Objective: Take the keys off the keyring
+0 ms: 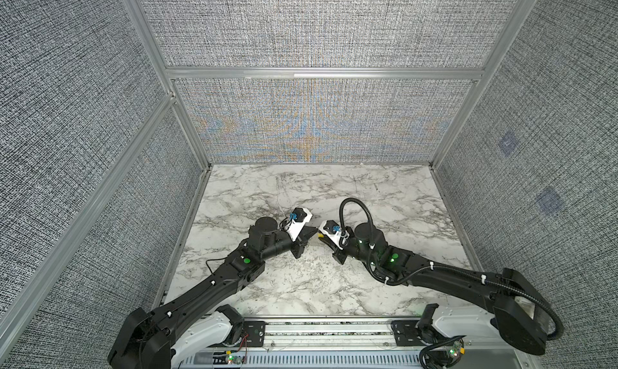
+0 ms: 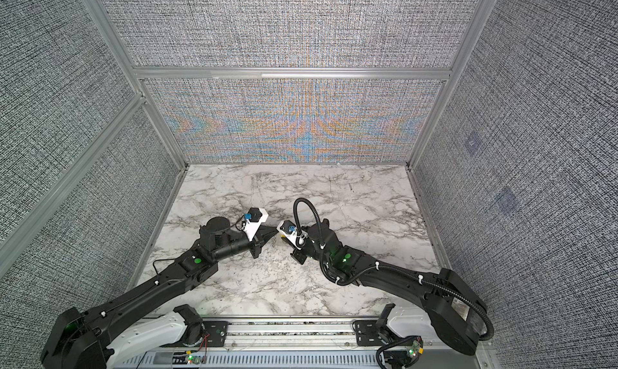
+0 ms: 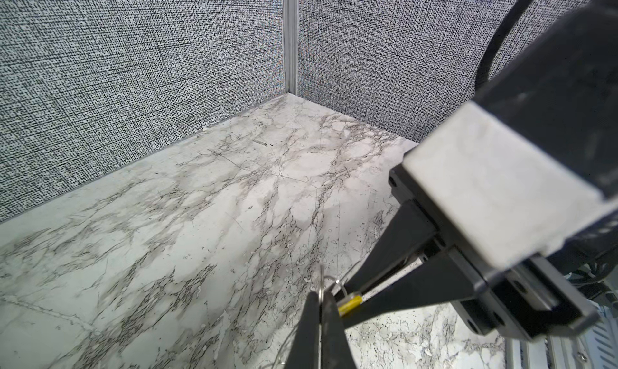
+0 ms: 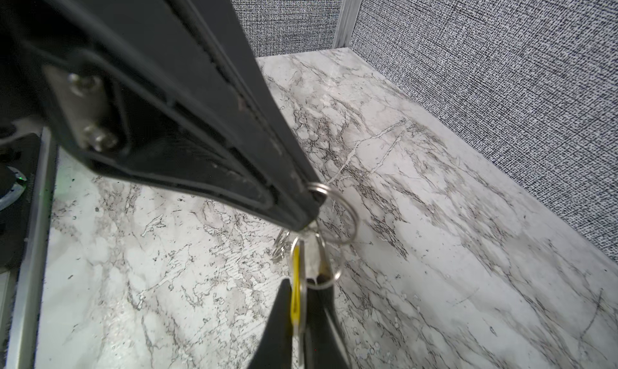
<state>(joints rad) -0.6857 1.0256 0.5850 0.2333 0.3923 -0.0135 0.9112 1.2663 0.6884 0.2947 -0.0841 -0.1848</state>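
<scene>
Where both meet below centre in a top view, your left gripper (image 1: 314,233) pinches the thin silver wire keyring (image 4: 322,187) while your right gripper (image 4: 302,283) clamps the tiny yellow-tagged key (image 4: 295,300).

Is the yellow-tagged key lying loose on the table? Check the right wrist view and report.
No: the yellow-tagged key is clamped edge-on in the right gripper, not lying loose on the table.

both top views look down from high; wrist views sit close above the same marble table (image 1: 401,190).
</scene>
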